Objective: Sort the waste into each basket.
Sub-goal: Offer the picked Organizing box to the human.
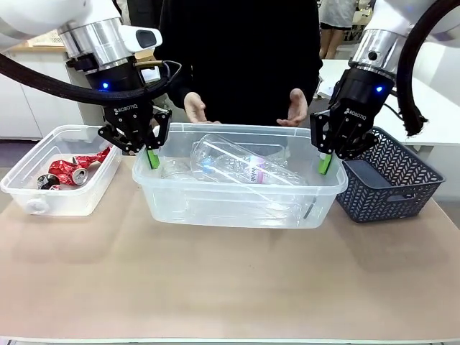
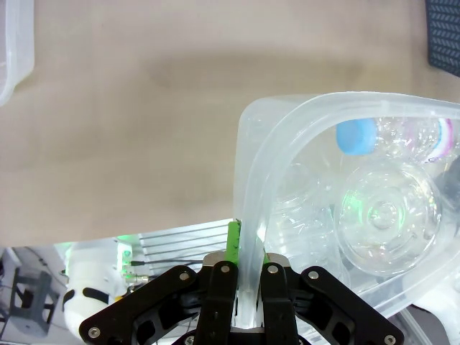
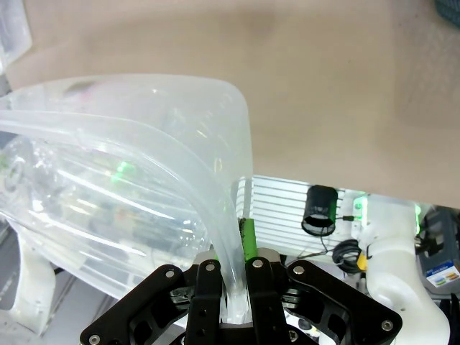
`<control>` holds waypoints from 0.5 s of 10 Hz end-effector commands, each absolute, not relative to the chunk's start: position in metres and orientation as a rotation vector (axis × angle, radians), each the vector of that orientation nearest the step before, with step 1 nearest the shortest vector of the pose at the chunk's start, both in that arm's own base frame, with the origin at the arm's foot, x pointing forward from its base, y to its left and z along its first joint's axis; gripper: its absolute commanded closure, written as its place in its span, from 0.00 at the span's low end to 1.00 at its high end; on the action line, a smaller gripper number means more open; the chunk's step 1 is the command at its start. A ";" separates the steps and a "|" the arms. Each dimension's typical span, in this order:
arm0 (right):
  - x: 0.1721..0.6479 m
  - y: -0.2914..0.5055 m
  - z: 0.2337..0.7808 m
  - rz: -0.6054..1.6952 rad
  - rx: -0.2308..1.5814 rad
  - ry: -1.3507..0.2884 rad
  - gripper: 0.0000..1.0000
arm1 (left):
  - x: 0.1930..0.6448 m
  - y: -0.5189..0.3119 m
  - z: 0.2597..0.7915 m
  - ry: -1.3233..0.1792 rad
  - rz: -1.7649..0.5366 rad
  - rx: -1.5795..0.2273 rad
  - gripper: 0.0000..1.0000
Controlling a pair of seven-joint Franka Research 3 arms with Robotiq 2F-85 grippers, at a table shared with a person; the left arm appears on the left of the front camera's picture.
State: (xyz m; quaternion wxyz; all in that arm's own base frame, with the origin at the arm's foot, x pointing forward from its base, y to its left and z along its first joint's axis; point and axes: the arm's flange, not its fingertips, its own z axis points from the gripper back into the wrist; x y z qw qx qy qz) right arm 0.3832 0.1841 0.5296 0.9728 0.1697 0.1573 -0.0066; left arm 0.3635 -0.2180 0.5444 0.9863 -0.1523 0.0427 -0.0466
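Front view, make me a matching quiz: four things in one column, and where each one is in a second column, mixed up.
1. cans
2. bottles
3. dark basket
4. left gripper

a. in the middle tub
b. clamped on the middle tub's left rim
c. in the left tub
d. right end of the table

Pairs: 1-c, 2-a, 3-d, 4-b

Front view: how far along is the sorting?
Done: crushed cans lie in the small tub, clear bottles in the large tub. In hand: left gripper and right gripper pinch the large tub's rim. Left: no loose waste visible on the table.
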 end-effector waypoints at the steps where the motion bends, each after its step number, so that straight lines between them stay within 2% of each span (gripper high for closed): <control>1: 0.380 0.178 0.531 -0.023 0.350 0.313 1.00 | 0.365 -0.212 0.546 0.089 -0.099 -0.293 1.00; 3: 0.380 0.178 0.531 -0.023 0.350 0.313 1.00 | 0.365 -0.212 0.546 0.089 -0.099 -0.293 1.00; 4: 0.383 0.184 0.530 -0.013 0.343 0.318 0.96 | 0.364 -0.218 0.544 0.086 -0.094 -0.306 0.96; 5: 0.408 0.191 0.535 0.007 0.312 0.353 0.96 | 0.380 -0.224 0.554 0.079 -0.102 -0.294 0.96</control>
